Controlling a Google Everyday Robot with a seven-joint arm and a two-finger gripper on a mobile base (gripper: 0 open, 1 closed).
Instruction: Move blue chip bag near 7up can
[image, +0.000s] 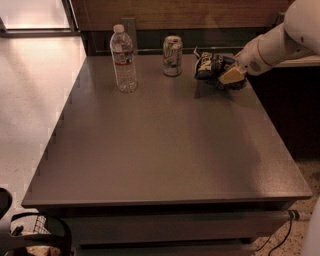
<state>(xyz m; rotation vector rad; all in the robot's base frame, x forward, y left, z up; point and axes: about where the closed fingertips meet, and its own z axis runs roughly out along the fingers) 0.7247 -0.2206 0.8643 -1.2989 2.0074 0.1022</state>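
The blue chip bag (212, 66) is a crumpled dark blue foil bag with pale lettering, at the far right of the table, just right of the 7up can (172, 55). The can is silvery-green with a pale label and stands upright near the table's back edge. My gripper (229, 76) comes in from the right on a white arm and is opening at the bag's right side, letting it go onto the tabletop. A small gap separates bag and can.
A clear plastic water bottle (123, 59) with a white cap stands left of the can. The dark grey table (165, 150) stretches toward the front. A wooden wall panel runs behind the table. A cable hangs at the front right corner.
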